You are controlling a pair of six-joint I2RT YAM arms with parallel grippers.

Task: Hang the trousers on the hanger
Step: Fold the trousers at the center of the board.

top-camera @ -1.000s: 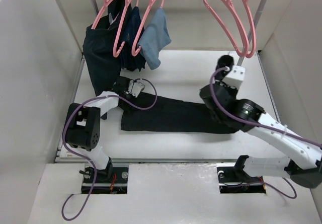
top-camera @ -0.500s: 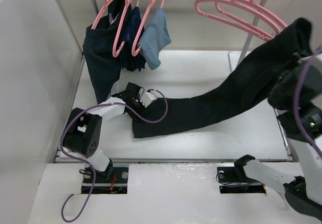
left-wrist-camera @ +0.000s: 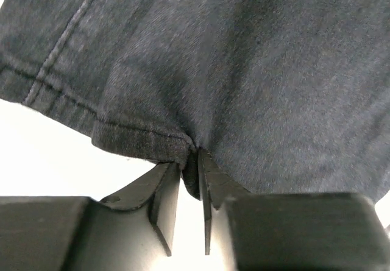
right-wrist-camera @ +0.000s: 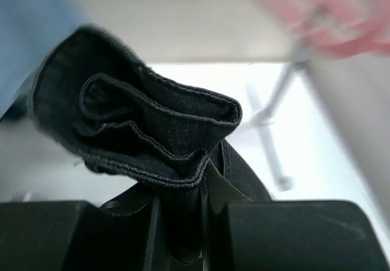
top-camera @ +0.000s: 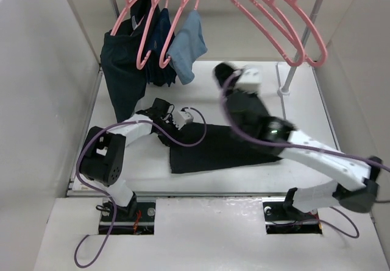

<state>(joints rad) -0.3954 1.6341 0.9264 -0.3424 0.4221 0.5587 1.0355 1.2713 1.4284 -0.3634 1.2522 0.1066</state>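
The black trousers (top-camera: pixel 210 152) lie across the middle of the table. My left gripper (top-camera: pixel 172 134) is shut on their hem at the left end; the left wrist view shows the seamed edge (left-wrist-camera: pixel 140 140) pinched between the jaws of my left gripper (left-wrist-camera: pixel 190 161). My right gripper (top-camera: pixel 224 74) is raised over the back middle of the table, shut on the bunched other end (right-wrist-camera: pixel 152 125), with fabric folds spilling over my right gripper (right-wrist-camera: pixel 181 189). Empty pink hangers (top-camera: pixel 274 21) hang on the rail at the back right, above and right of the right gripper, and show blurred in the right wrist view (right-wrist-camera: pixel 341 21).
Three more pink hangers (top-camera: pixel 155 27) at the back left carry a dark navy-teal garment (top-camera: pixel 122 70) and a small light blue cloth (top-camera: pixel 187 49). The rack's upright pole (top-camera: pixel 292 70) stands at the back right. White walls close in both sides.
The right arm has swung from the far right, where it held the trousers stretched high, to the back middle. The trousers have slackened and bunched leftward. The right-hand hangers are swinging.
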